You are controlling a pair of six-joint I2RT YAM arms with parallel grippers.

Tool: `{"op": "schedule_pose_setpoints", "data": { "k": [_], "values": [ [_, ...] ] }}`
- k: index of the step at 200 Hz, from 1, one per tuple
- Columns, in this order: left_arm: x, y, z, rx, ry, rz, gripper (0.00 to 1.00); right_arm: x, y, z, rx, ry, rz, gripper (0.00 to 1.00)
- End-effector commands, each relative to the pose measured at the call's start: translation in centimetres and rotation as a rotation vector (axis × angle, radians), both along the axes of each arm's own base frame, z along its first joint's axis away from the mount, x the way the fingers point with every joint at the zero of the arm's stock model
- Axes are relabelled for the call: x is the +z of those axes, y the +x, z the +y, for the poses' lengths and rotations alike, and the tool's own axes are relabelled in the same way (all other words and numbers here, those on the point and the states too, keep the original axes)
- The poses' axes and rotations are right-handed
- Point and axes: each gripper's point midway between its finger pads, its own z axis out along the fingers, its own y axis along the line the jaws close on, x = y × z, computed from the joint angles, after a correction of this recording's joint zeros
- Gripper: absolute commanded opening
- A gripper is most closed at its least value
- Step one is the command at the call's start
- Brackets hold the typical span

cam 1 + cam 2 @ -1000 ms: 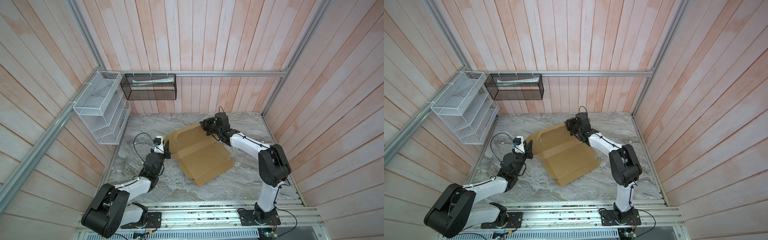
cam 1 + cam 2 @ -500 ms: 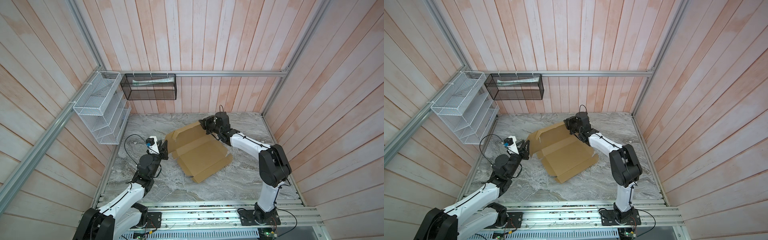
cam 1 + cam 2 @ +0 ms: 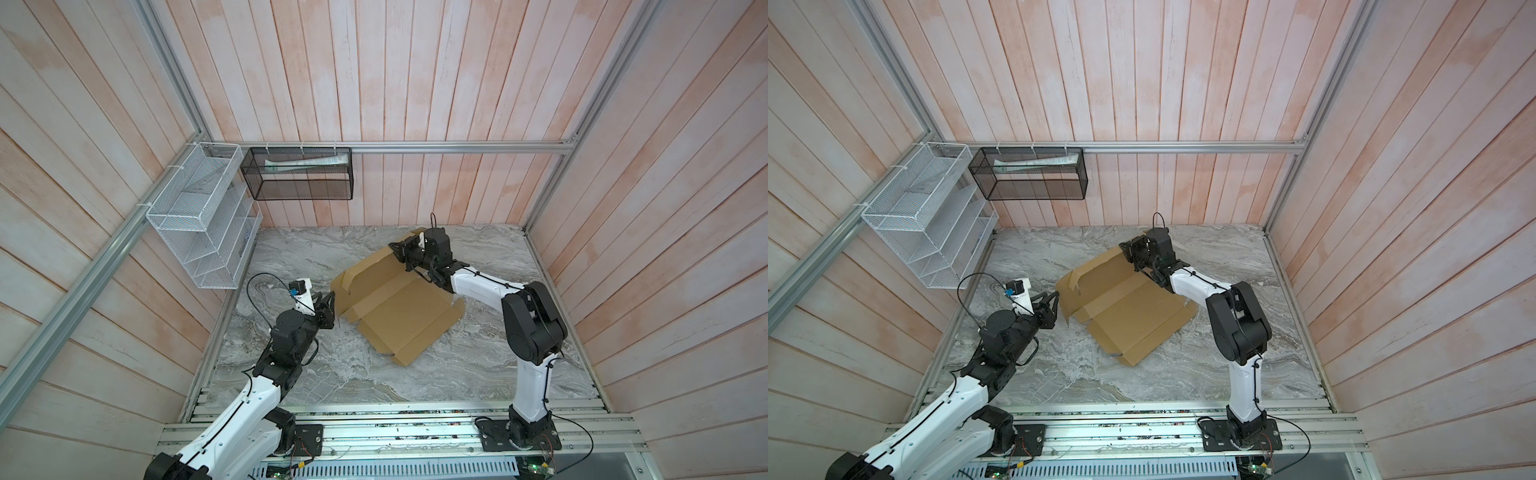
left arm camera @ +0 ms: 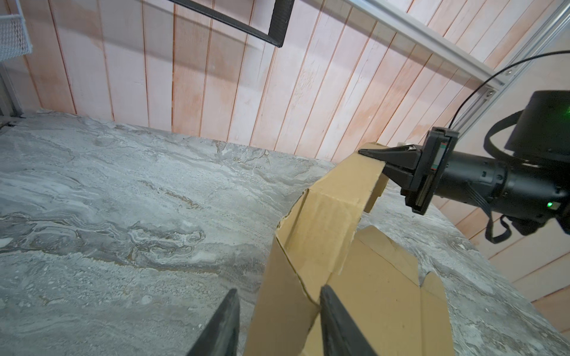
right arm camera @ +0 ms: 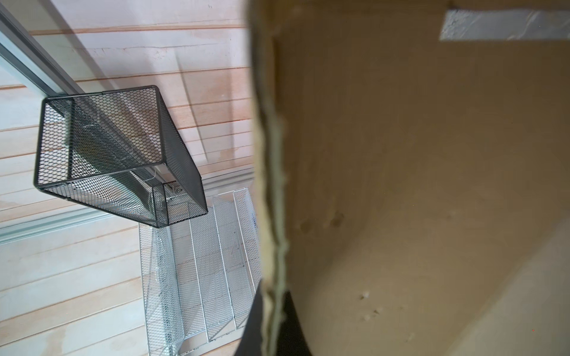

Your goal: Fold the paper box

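Looking down in both top views, the paper box [image 3: 399, 316] sits mid-frame on the desk [image 3: 374, 382], mostly flat, its upper edge lifted. Left wrist view: my left hand [image 4: 277, 289], bottom of frame, is spread wide, straddling an upright flap, not squeezing it. Right wrist view: my right hand [image 5: 273, 308], bottom centre, is pinched tight on the box's edge.

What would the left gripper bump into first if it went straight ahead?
The box. Its raised flap stands right at the open left gripper, seemingly partly between its jaws, so it would likely meet cardboard almost at once.
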Motion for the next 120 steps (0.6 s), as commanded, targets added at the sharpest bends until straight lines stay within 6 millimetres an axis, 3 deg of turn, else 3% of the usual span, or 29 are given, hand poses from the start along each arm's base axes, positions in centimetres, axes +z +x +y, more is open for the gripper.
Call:
{"op": "schedule_pose_setpoints", "data": {
  "k": [1,78,120],
  "values": [
    [-0.6,0.0,0.8,0.04,0.0,0.061,0.47,1.2,0.6,0.8,0.059,0.009,-0.075,0.02],
    [-3.0,-0.4,2.9,0.098,0.043,0.173,0.47,0.3,0.8,0.6,0.089,0.003,-0.096,0.01],
    [-2.9,-0.5,3.6,0.12,0.039,0.167,0.47,0.6,0.9,0.6,0.091,0.002,-0.108,0.01]
  ]
}}
